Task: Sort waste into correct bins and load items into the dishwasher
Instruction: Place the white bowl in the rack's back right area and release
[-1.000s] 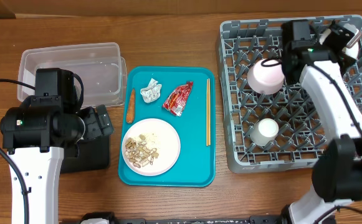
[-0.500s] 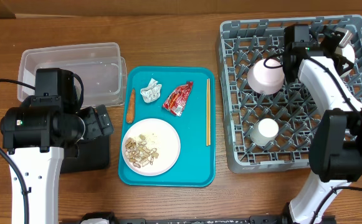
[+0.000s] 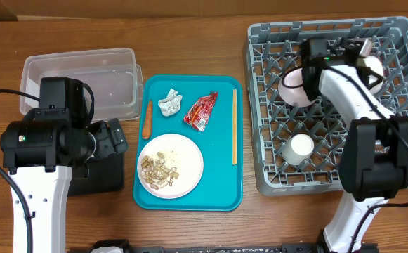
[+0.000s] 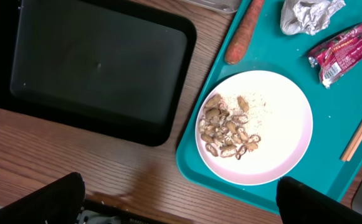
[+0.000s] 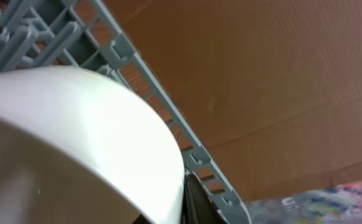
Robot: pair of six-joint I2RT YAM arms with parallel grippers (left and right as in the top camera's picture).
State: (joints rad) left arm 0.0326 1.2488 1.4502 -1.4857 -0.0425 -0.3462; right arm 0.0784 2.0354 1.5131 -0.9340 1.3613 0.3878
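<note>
My right gripper [image 3: 365, 55] is over the far right of the grey dish rack [image 3: 330, 176], shut on the rim of a white bowl [image 3: 374, 70]. In the right wrist view that bowl [image 5: 75, 137] fills the left side, with one black finger [image 5: 196, 199] against its rim. A second white bowl [image 3: 298, 88] and a small white cup [image 3: 302, 147] sit in the rack. The white plate [image 3: 182, 158] with beige scraps [image 3: 154, 172], the paper ball [image 3: 169, 102], red wrapper [image 3: 201, 111], orange stick [image 3: 147, 119] and chopsticks [image 3: 234, 126] lie on the teal tray. My left gripper [image 4: 181, 211] is open and empty.
The clear tub [image 3: 81, 81] stands at the far left, and the black tray [image 3: 98, 179] lies in front of it, partly under my left arm. The teal tray [image 3: 221, 190] sits between the bins and the rack. Bare wooden table lies along the front edge.
My right gripper has moved left and a little nearer over the rack, carrying the bowl. The left arm and the things on the teal tray have not moved.
</note>
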